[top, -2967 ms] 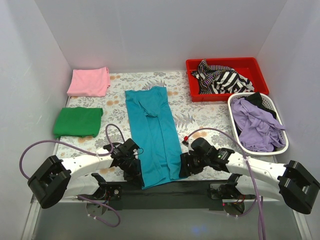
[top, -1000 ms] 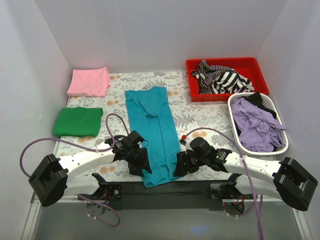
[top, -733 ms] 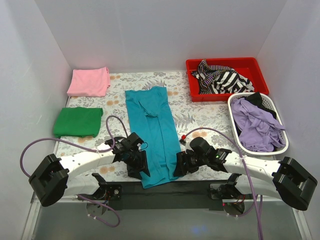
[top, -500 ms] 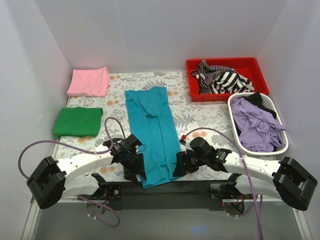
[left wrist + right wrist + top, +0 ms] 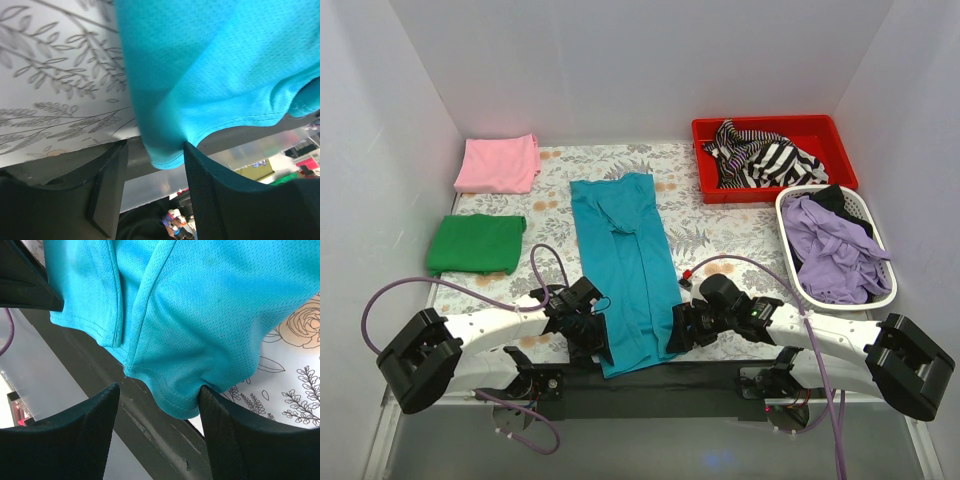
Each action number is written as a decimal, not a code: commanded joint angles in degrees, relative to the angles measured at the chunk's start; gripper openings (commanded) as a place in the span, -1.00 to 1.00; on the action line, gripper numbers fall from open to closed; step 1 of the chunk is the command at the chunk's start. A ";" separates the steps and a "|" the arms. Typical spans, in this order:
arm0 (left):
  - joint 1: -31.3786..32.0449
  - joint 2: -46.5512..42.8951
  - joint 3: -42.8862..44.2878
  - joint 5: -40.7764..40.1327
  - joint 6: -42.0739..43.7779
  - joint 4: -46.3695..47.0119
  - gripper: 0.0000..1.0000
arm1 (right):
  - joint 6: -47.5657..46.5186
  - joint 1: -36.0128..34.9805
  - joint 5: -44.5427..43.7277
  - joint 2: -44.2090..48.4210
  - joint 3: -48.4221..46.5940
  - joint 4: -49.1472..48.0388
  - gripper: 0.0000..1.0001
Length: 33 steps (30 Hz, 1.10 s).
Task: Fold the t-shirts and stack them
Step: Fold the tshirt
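The teal t-shirt (image 5: 625, 265) lies lengthwise on the desk (image 5: 705, 232), its hem at the near edge. The left pincer (image 5: 152, 165) and right pincer (image 5: 160, 405) each straddle a hem corner, spread, not yet pinching. Closing shallow could catch only one layer, letting the fold skew.

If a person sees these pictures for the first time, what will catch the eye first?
Most striking is the teal t-shirt, folded into a long strip down the middle of the flower-patterned table, with the left end effector and the right end effector at its near corners. In both wrist views the hem lies between open fingers. A pink t-shirt and a green t-shirt lie folded at the left; a red tray and a white basket hold more clothes at the right.
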<state>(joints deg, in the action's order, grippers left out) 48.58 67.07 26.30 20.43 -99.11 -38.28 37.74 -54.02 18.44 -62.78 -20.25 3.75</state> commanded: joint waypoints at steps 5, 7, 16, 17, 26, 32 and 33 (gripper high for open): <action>0.64 0.26 0.59 -1.00 -2.32 3.65 -0.06 | -1.26 -0.12 -7.62 0.55 3.02 10.57 0.44; 0.64 0.43 1.38 -1.96 -2.40 3.57 -0.06 | -1.00 -0.03 -8.33 1.61 2.85 11.72 0.41; 0.73 1.58 2.08 -2.67 -1.96 3.92 -0.09 | 0.58 -0.12 -10.26 3.10 2.67 17.78 0.04; 0.73 1.49 2.00 -2.58 -2.05 4.00 -0.10 | 1.19 -0.12 -11.57 3.54 2.50 18.31 0.04; 0.73 2.19 2.00 -2.32 -1.79 4.36 -0.11 | 4.44 -0.12 -16.85 4.78 2.94 23.32 -0.06; 0.82 2.72 2.52 -2.14 -1.17 4.71 -0.15 | 5.33 -0.21 -15.80 3.90 2.67 21.74 -0.18; 0.82 2.63 2.44 -2.14 -1.26 4.80 -0.17 | 5.68 -0.21 -15.45 3.55 2.59 21.57 -0.21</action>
<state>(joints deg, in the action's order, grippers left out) 49.23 69.47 27.27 19.97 -100.88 -35.31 43.86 -54.06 7.75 -56.60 -20.21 16.53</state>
